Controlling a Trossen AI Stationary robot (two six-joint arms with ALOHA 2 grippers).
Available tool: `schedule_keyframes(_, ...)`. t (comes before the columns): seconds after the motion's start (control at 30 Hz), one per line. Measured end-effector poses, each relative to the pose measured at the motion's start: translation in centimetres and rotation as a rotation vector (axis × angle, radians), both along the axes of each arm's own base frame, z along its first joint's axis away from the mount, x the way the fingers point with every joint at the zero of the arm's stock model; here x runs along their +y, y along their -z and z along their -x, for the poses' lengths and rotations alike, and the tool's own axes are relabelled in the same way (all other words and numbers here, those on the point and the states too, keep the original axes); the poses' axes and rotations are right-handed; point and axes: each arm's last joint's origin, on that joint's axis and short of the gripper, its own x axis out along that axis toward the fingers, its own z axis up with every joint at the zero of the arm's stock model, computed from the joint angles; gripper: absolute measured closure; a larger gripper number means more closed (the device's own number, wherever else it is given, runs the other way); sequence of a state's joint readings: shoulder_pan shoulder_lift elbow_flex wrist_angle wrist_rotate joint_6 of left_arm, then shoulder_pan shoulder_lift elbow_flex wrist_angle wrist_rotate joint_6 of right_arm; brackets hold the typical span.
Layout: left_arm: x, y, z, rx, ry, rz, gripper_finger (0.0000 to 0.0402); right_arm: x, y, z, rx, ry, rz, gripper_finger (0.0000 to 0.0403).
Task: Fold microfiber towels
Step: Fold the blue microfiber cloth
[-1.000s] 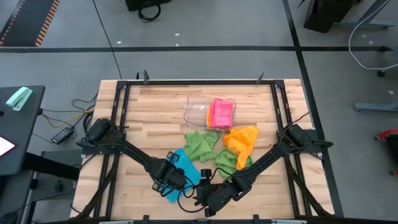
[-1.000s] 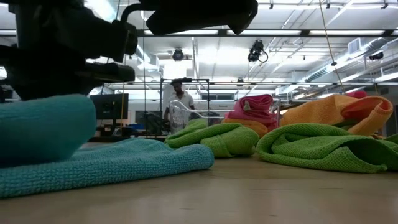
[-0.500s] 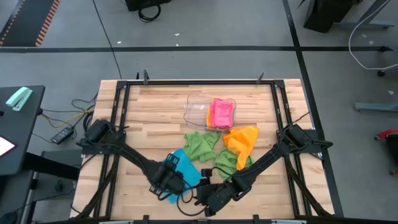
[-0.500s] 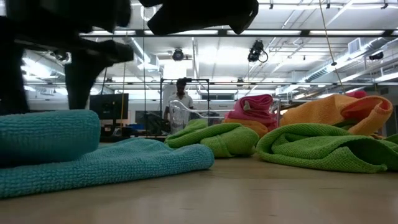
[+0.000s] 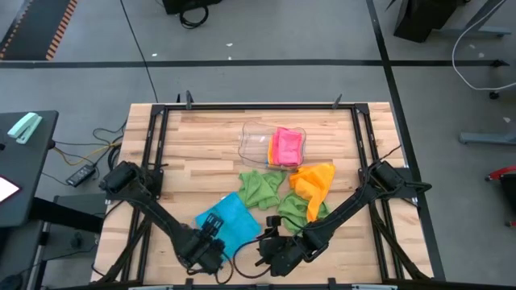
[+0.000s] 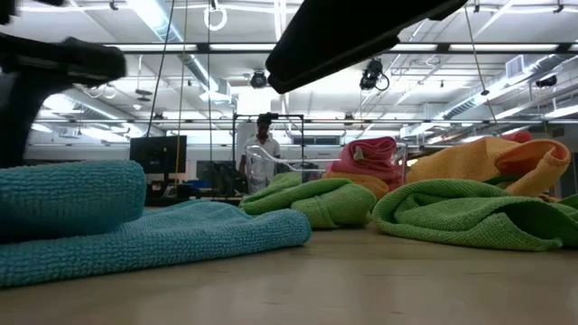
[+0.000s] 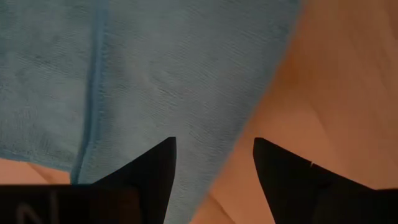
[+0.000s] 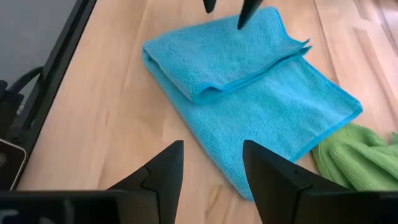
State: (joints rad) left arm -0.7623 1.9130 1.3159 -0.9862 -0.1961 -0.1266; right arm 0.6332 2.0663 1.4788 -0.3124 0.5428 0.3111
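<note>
Seen from above, the left gripper (image 5: 211,246) is positioned at about 7 o'clock on the wooden table (image 5: 201,145), just off the near-left edge of the blue towel (image 5: 230,222). Its fingers (image 7: 152,168) are shown apart in the left wrist view, with nothing between them and the blue cloth lying beneath. The blue towel is laid partly folded at about 6 o'clock, one flap being doubled over the rest, as is seen in the right wrist view (image 8: 249,68). The right gripper (image 5: 270,246) is held just beside the towel's near-right corner, also at about 6 o'clock; its fingers (image 8: 158,171) are seen parted and empty above the bare wood. Two green towels (image 5: 260,187) (image 5: 297,208) are bunched near the centre of the table. An orange towel (image 5: 314,179) is draped at about 3 o'clock of centre, touching the right-hand green one. A pink towel (image 5: 288,146) is held in the clear tray (image 5: 256,142) at about 12 o'clock. A person (image 6: 263,144) is visible in the room behind in the low view.
</note>
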Motion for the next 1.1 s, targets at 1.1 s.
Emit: schedule_keyframes(1.1,-0.8,3.5,3.9,-0.140,0.129,-0.192,0.0285,0.4,-0.4,-0.3,-0.057,0.016,-0.051,0.0228)
